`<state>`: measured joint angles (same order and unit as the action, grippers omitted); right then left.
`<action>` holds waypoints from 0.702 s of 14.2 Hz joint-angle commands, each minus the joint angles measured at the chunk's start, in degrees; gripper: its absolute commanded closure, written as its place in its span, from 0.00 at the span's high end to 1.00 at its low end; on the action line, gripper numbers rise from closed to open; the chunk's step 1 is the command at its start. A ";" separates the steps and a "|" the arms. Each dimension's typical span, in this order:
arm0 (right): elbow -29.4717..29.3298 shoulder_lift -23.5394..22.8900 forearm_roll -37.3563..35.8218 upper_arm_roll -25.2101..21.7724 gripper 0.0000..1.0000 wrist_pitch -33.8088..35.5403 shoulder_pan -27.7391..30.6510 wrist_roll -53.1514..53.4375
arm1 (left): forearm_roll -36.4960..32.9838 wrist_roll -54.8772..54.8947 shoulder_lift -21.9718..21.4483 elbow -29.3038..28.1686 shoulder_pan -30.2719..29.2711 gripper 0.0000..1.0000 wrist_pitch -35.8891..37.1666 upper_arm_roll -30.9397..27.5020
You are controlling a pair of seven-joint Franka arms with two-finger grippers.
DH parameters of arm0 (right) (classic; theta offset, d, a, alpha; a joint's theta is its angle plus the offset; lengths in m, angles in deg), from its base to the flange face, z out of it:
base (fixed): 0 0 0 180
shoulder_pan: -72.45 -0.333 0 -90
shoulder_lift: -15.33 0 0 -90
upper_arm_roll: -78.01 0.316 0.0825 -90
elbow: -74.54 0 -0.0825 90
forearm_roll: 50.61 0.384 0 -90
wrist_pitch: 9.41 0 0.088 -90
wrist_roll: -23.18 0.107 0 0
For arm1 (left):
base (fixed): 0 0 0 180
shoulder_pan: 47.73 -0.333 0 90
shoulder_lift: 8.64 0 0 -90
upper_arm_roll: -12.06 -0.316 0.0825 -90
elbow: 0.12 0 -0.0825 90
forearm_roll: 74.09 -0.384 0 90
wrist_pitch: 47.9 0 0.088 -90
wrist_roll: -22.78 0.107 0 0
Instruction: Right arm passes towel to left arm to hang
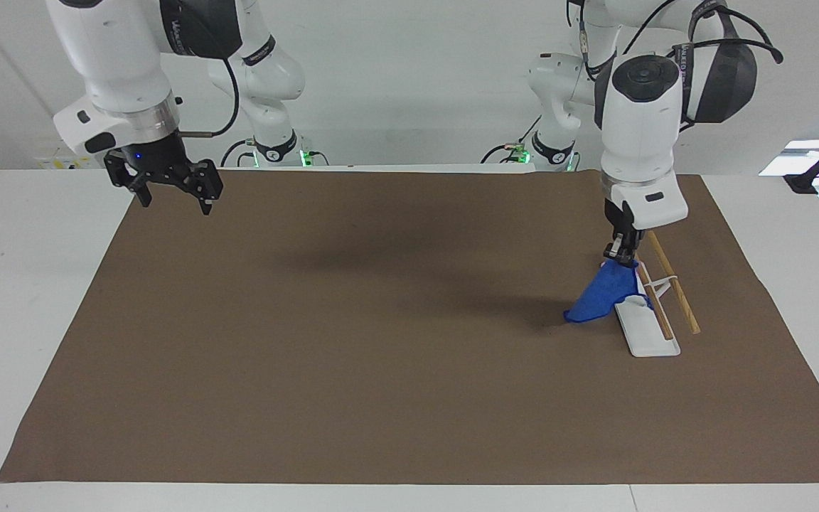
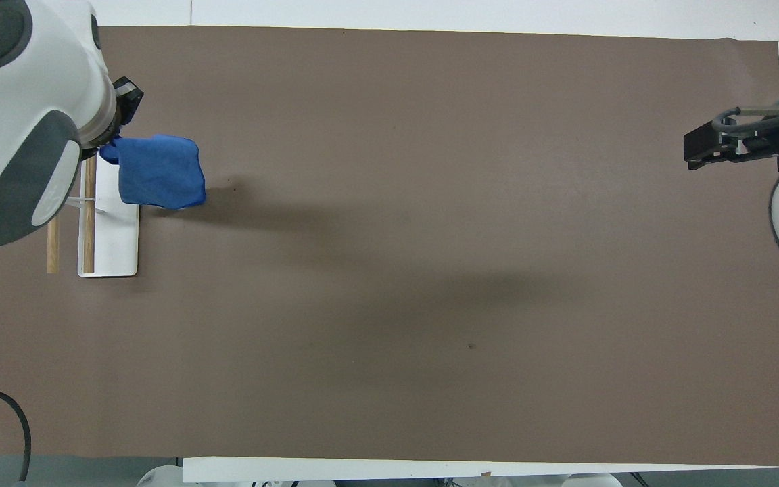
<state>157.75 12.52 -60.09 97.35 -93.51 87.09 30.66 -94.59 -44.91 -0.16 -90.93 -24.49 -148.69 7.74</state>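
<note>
My left gripper (image 1: 621, 257) is shut on a top corner of the blue towel (image 1: 605, 295) and holds it up over the end of the white rack base (image 1: 648, 340) that is farther from the robots. The towel hangs slanting, its low corner close to the mat beside the base. In the overhead view the towel (image 2: 159, 172) partly covers the base (image 2: 115, 243). Two wooden rods (image 1: 674, 284) lie across the rack's support, with no cloth on them. My right gripper (image 1: 175, 198), blue light lit, is open and empty, raised over the mat's side at the right arm's end; it also shows in the overhead view (image 2: 700, 145).
A brown mat (image 1: 352, 341) covers most of the white table (image 1: 18, 284). A black stand (image 1: 818, 167) reaches in at the left arm's end of the table. A small dark speck (image 2: 472, 346) lies on the mat.
</note>
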 commanded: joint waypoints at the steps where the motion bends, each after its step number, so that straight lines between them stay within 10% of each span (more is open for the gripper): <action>1: -1.65 -0.10 -0.72 0.08 1.00 3.84 2.22 -5.45 | -2.00 0.54 -0.83 -0.95 -3.44 0.00 0.86 0.28; 6: -0.87 0.52 1.20 -0.89 1.00 5.61 5.37 -8.60 | -2.00 -0.16 -3.81 -3.76 -6.88 0.00 2.53 0.28; 10: 2.64 3.94 3.06 -15.47 1.00 4.73 -6.81 -9.68 | -2.70 0.01 -8.82 -8.42 -9.86 0.00 2.44 0.28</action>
<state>156.96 13.29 -58.65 87.14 -88.22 84.97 22.05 -95.59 -44.88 -4.65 -95.18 -32.57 -146.36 7.52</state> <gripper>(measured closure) 0.000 0.982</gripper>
